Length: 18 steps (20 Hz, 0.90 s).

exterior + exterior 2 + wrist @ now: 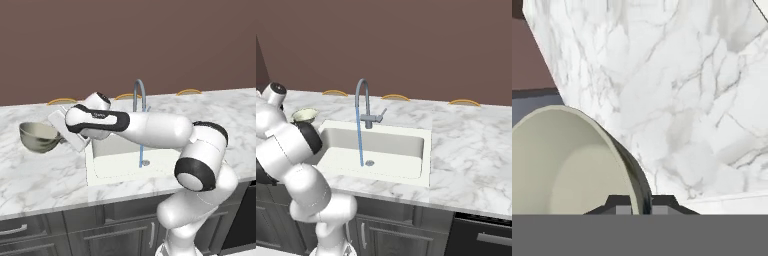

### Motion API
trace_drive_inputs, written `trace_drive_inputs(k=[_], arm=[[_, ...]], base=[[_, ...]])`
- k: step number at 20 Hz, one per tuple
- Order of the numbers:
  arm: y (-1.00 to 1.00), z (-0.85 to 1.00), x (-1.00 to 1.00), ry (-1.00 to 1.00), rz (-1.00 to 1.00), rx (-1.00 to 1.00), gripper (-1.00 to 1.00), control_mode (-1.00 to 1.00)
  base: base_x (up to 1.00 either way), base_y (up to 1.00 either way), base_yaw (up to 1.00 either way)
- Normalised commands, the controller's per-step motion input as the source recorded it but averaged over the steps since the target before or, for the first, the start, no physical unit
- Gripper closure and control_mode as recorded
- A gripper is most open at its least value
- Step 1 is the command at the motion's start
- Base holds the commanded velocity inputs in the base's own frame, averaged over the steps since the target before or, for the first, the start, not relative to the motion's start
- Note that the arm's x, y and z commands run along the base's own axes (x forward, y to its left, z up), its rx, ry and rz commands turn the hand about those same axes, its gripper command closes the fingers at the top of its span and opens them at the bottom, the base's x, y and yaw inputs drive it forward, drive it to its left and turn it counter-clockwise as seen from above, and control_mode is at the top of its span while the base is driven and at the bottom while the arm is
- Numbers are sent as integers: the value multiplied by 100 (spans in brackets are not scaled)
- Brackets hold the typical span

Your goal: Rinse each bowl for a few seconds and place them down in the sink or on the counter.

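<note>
Gripper (641, 209) clenched on the rim of the grey bowl (39, 137), one finger inside and one outside, holding it above the counter (45, 175) just left of the sink (120, 167). Water runs from the faucet (138, 95) into the basin near the drain (369, 163).

A rendered kitchen: a long white marble bench (471, 145) over dark grey cabinets (45, 235), a recessed white sink (406, 137) with a running gooseneck faucet (362, 100), against a brown wall (406, 45).
</note>
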Motion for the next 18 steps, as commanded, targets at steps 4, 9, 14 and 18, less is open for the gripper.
trace_drive_inputs(k=[4,9,14,18], arm=[[-54,21,0,20,-24,-3,100,-100],[-48,21,0,14,-25,-7,100,-100],[-38,16,-5,9,-25,-10,100,-100],[-34,10,-13,3,-23,-14,100,-100]], base=[[0,0,0],[0,0,0],[0,0,0],[0,0,0]])
